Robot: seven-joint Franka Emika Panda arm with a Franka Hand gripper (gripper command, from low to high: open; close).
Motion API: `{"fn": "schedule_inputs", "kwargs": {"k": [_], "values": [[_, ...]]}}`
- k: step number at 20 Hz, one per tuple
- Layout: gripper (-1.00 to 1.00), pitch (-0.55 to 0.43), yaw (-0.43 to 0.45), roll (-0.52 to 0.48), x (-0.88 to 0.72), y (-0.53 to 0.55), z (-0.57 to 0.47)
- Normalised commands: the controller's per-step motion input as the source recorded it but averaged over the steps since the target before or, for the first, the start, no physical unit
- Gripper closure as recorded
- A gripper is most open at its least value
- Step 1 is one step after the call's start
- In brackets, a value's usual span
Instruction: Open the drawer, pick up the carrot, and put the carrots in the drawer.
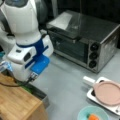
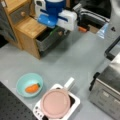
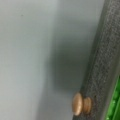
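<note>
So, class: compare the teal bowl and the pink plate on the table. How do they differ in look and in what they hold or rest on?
The teal bowl is deep and holds the carrot; the pink plate is flat and bare. The bowl stands straight on the grey table; the plate lies on a white cooker. In a front view the plate looks wider than the bowl. Both are round.

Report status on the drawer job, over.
Gripper over the drawer, fingers showing below the arm. Drawer pulled open, wooden knob in wrist view, something green inside. Carrot lying in the teal bowl, untouched. Nothing in the way.
</note>
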Motion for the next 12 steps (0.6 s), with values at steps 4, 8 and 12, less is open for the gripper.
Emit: {"fn": "schedule_inputs", "kwargs": {"k": [4,8,12], "values": [[-1.0,-0.034,0.028,0.131,0.15,-0.14,-0.04],[-1.0,-0.038,0.035,0.148,0.12,-0.15,-0.05],[-1.0,-0.044,0.043,0.166,0.09,-0.15,-0.06]]}}
